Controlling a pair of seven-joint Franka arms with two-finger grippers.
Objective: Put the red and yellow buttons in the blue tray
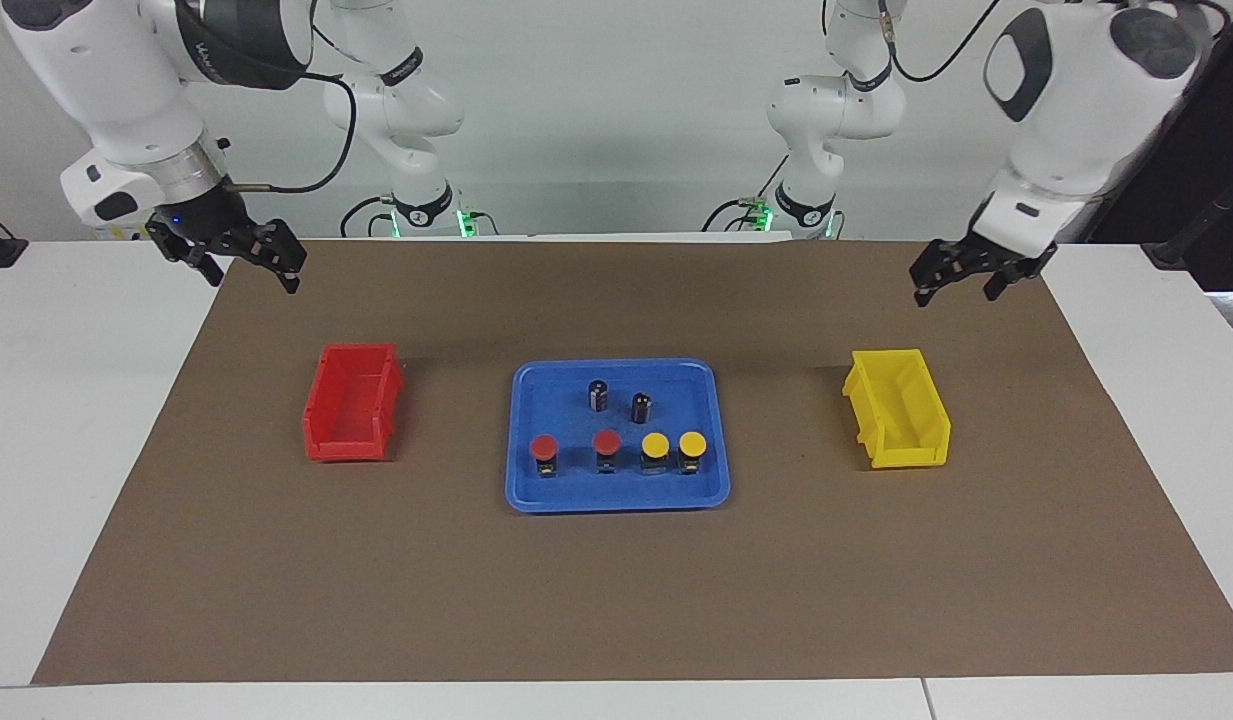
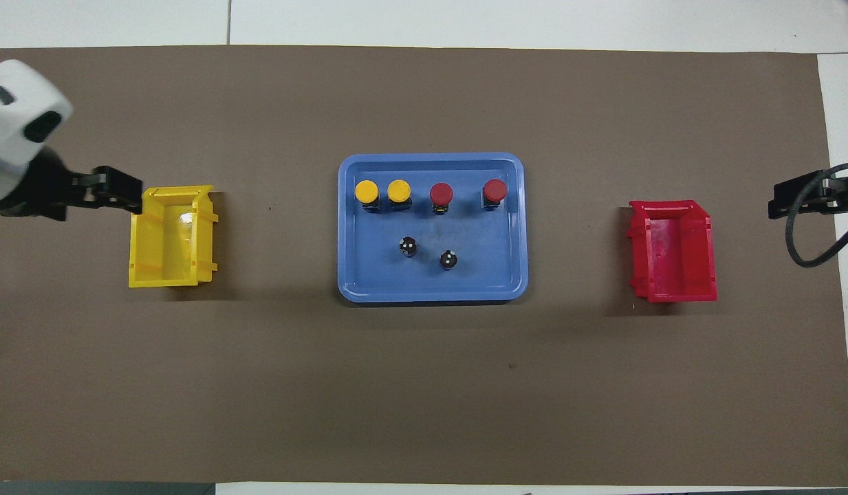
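Note:
The blue tray [image 1: 561,485] [image 2: 368,278] lies at the middle of the brown mat. Two red buttons [image 1: 544,447] [image 1: 606,442] and two yellow buttons [image 1: 655,444] [image 1: 692,443] stand upright in a row in the tray, along its edge farther from the robots. In the overhead view the yellow ones [image 2: 366,190] [image 2: 399,190] stand beside the red ones [image 2: 441,193] [image 2: 494,189]. My left gripper [image 1: 958,290] [image 2: 131,194] hangs open and empty over the mat by the yellow bin. My right gripper [image 1: 256,275] [image 2: 774,203] hangs open and empty over the mat by the red bin.
Two dark capless cylinders [image 1: 598,394] [image 1: 641,406] stand in the tray, nearer to the robots than the buttons. An empty yellow bin [image 1: 901,410] [image 2: 169,237] sits toward the left arm's end. An empty red bin [image 1: 351,405] [image 2: 671,251] sits toward the right arm's end.

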